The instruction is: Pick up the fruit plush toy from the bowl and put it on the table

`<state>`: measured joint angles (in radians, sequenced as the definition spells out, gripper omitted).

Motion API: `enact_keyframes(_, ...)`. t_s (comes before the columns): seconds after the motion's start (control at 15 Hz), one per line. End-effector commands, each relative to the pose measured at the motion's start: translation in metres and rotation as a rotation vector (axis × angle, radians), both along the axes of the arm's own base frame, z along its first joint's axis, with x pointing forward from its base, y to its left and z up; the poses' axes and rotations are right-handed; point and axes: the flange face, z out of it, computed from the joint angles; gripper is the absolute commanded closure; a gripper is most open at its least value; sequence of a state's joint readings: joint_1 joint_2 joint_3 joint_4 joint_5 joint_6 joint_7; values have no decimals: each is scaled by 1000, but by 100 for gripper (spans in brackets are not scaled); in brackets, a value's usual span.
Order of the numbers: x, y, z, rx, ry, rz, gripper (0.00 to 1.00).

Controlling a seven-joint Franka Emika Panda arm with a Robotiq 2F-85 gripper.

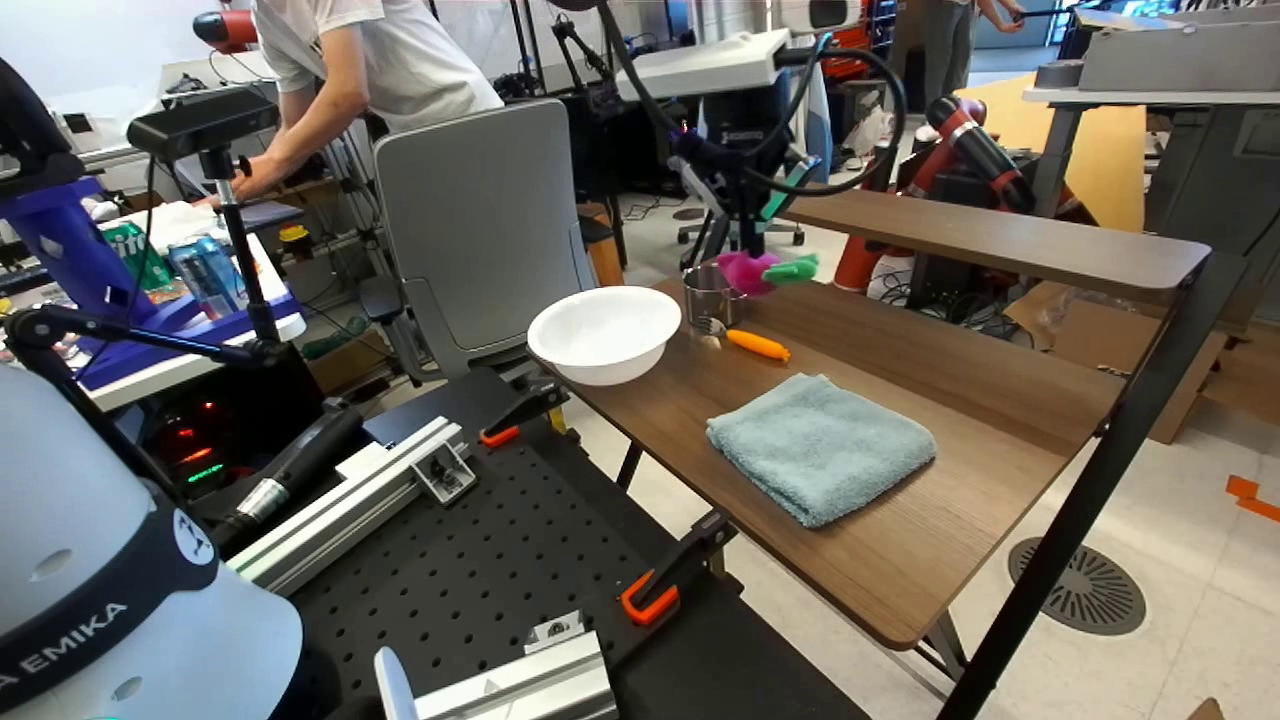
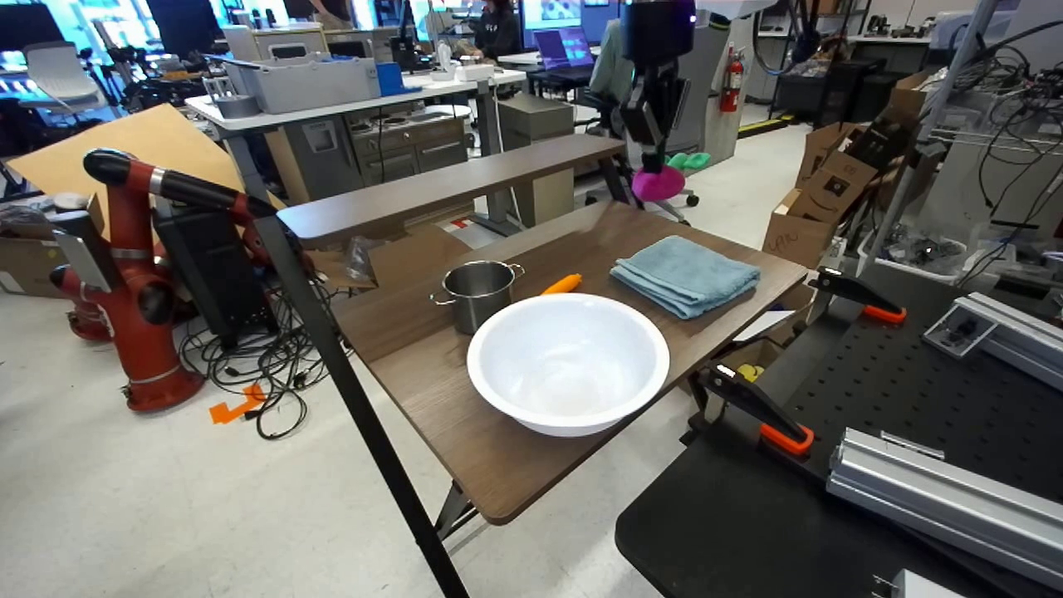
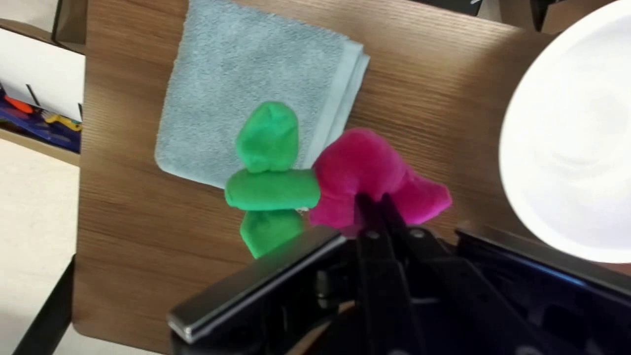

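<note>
Over the counter [image 3: 123, 296]: we find the toy [image 3: 362, 162] held in the air, away from the bowl [image 2: 573, 374].
End effector [image 3: 374, 199]: clenched on the toy's pink body; the setting-down is not yet done.
Green leaves [image 3: 271, 190]: they stick out to one side, so we judge the toy may twist or slip if we jerk it, as the pinch seems off-centre.
Cloth [image 3: 261, 74]: in the wrist view it lies behind the toy; if we lower here, part of the toy could land on it instead of bare wood.
Pot [image 2: 477, 299]: drifting that way could, we think, knock it or the orange thing [image 1: 757, 345] near it.
Shelf [image 2: 448, 183]: in both exterior views the end effector shows beside it, but we cannot tell the true gap; a sideways swing might bump it.
Counter edge: if we let go too high, the toy may roll off.
</note>
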<state>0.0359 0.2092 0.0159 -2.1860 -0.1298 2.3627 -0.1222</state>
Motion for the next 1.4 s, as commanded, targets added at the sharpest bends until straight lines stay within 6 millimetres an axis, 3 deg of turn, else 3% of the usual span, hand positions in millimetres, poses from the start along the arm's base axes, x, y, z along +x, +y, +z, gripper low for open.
enact_keyframes(0.0, 28, -29, -3, 30, -17, -21, 99)
enact_keyframes(0.27, 56, -55, -20, 56, -24, -79, 99)
enact_keyframes(0.73, 103, -84, -76, 112, -7, -193, 99)
enact_keyframes(1.33, 143, -80, -130, 156, 9, -256, 99)
